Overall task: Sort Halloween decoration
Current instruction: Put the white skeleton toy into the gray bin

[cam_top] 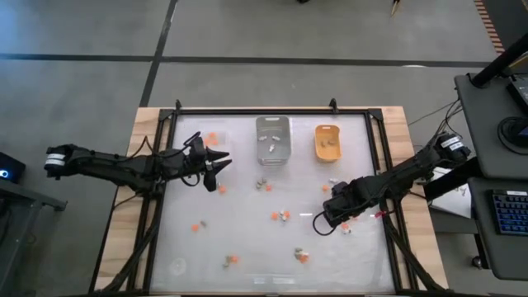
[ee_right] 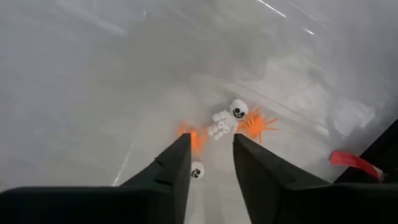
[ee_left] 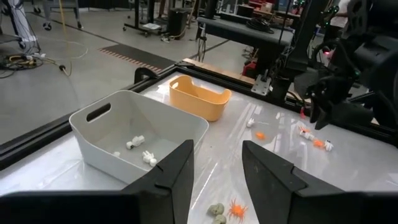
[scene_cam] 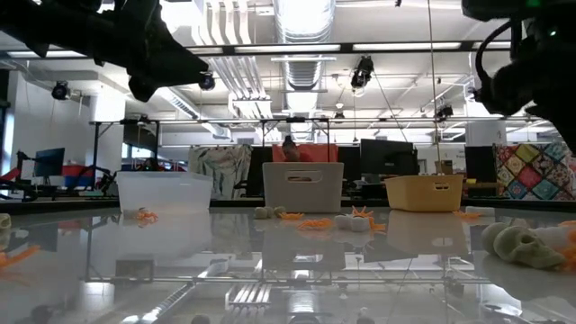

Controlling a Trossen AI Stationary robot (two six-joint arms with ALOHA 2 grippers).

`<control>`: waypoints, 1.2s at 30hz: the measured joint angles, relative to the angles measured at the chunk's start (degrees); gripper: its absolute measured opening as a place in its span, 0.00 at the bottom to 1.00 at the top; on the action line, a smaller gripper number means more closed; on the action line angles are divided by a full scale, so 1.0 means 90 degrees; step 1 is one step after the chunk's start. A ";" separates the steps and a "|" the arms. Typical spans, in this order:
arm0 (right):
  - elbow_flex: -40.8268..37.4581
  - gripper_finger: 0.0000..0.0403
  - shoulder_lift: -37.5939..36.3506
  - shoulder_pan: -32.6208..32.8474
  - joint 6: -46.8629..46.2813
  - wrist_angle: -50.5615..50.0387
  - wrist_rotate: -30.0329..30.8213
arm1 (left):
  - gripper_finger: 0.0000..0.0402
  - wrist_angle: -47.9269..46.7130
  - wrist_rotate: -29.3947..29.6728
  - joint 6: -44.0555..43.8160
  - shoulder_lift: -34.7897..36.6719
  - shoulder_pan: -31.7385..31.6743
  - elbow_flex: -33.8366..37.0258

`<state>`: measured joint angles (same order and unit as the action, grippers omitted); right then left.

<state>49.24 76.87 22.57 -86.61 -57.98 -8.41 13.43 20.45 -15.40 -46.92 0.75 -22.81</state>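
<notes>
Tiny Halloween decorations lie scattered on the white table: orange ones (cam_top: 196, 226), a pale one (cam_top: 285, 215), tan ones (cam_top: 262, 185). My right gripper (cam_top: 332, 217) points down, open, just above a white skeleton (ee_right: 227, 118), two orange spiders (ee_right: 258, 124) and a tiny skull (ee_right: 197, 169); it touches none of them. My left gripper (cam_top: 221, 169) hovers open and about level at the table's left, beside the clear tray (cam_top: 210, 139). In its wrist view its empty fingers (ee_left: 217, 155) face the grey tray (ee_left: 137, 130).
Three trays stand in a row at the far side: clear (scene_cam: 164, 191), grey (cam_top: 273, 139) with white pieces inside, and orange-yellow (cam_top: 327, 142). A black frame (cam_top: 247, 109) borders the table. Tan skulls (ee_left: 216, 211) and an orange spider (ee_left: 236, 208) lie below my left gripper.
</notes>
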 joint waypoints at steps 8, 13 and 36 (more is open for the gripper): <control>0.0000 0.42 0.0606 0.0050 -0.0108 0.0027 -0.0221 | 0.30 -0.0012 0.0005 0.0153 -0.0036 0.0000 0.0000; 0.0000 0.42 0.0836 0.0050 -0.0172 0.0077 -0.0232 | 0.30 0.0034 0.0005 0.0158 -0.0148 0.0000 0.0000; -0.0010 0.29 0.1473 0.0050 -0.0090 0.0275 -0.0055 | 0.30 0.0175 0.0019 0.0158 -0.0437 0.0000 0.0000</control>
<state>49.15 90.13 23.03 -87.42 -55.51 -8.91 15.00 20.62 -13.98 -50.85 0.75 -22.81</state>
